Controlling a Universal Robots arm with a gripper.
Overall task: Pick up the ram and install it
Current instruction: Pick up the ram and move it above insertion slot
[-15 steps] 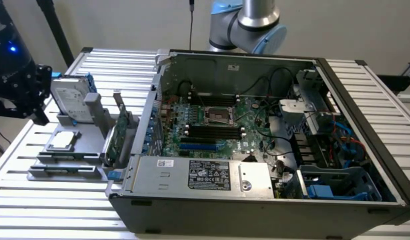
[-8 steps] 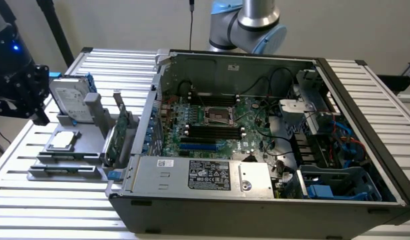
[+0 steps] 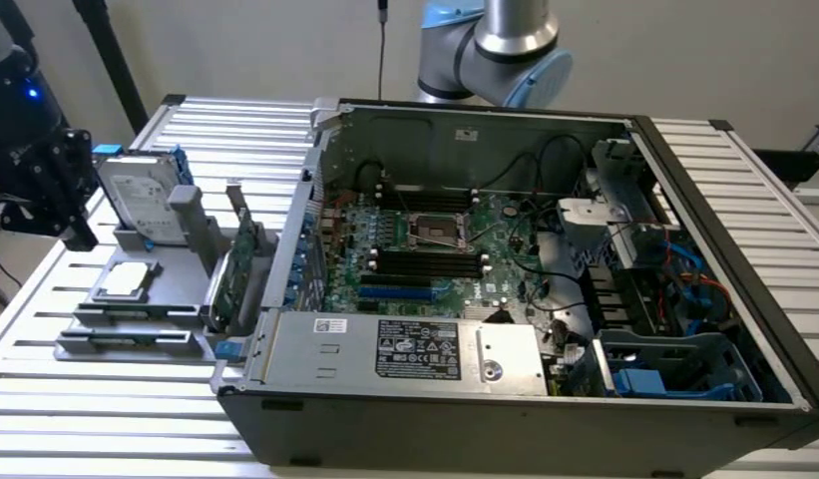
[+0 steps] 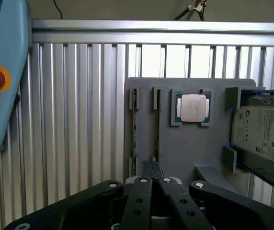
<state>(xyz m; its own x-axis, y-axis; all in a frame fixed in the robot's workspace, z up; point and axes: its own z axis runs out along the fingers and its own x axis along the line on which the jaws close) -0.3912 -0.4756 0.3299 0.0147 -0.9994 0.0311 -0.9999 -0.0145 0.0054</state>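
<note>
Ribbed metal table point(image 3: 103, 419) carries an open PC case point(image 3: 516, 429) and, to the exterior view's left of it, a grey holder point(image 3: 181, 284) with a hard drive point(image 3: 137, 190) and a CPU point(image 3: 125, 281). The gripper point(image 3: 77, 238) hangs at the holder's outer side, well apart from the case.

From the wrist, its fingers point(image 4: 140, 191) look pressed together with nothing between them, tips over the holder's edge near two narrow slots. The ram point(image 4: 135, 129) stands on edge in the outer slot, the one farther from the CPU. I judge it light, stiff, thin and fragile. It is best pinched across its flat faces near mid-length, clear of the contact edge.
</note>
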